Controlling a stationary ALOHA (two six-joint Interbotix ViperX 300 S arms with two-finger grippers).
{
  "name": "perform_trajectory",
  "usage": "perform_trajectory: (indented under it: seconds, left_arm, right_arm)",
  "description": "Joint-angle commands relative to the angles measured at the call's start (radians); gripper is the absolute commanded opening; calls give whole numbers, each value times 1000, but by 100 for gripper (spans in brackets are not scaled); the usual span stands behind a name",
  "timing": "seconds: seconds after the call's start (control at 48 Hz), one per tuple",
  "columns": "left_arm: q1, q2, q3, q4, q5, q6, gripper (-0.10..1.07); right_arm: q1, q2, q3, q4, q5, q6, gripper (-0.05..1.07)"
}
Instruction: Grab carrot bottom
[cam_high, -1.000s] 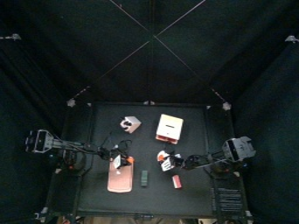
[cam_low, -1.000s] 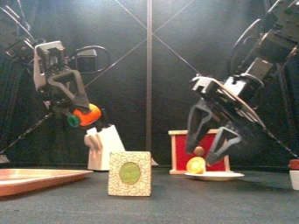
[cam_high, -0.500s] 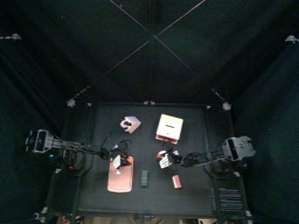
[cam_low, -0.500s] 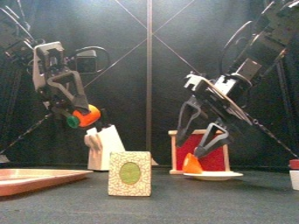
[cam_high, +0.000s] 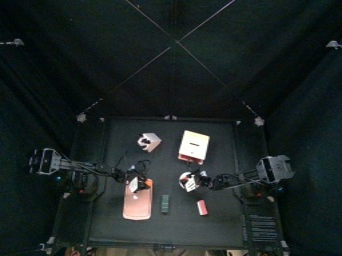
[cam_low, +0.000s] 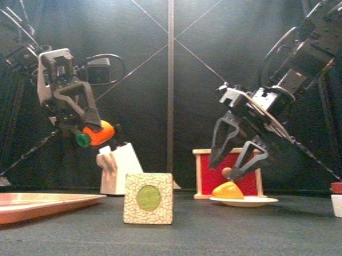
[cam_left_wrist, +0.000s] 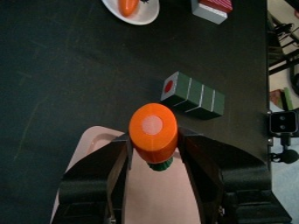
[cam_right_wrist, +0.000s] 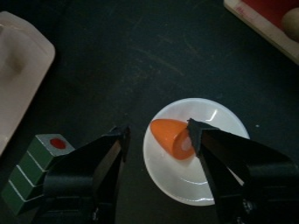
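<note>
Top view: the black worktop (cam_high: 114, 140) sits small in the frame's middle, with a pink tray (cam_high: 136, 203) near its lower left edge and an orange-and-white box (cam_high: 197, 146) right of centre. The two arms reach toward each other low in the frame — open dark surface lies above them.

Front view: the left claw (cam_low: 91, 132), upper left, is clamped on an orange piece with a green end (cam_low: 96, 132), held in the air. At right the right claw (cam_low: 241, 165) hangs apart over a white plate (cam_low: 249, 200) bearing the carrot bottom (cam_low: 231, 190). A cream patterned box (cam_low: 150, 198) stands at lower centre.

Left wrist view: the held orange piece fills the centre, above the tray's edge.

Right wrist view: the jaws straddle the plate — the carrot bottom lies at centre between them, untouched.
</note>
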Motion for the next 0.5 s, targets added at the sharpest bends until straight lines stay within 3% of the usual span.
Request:
perform_trajectory:
  seconds: [0.0, 0.167, 0.479]
  left_arm:
    - [3, -2, -9, -2, 0, -2, 75]
    - [3, -3, -5, -8, 5, -2, 75]
    - [6, -3, -5, -11, 5, -2, 75]
  right_arm:
    - [-5, -32, -9, 34, -3, -2, 89]
    - [5, -43, -17, 115, -3, -3, 89]
    - [80, -34, -81, 77, 38, -5, 89]
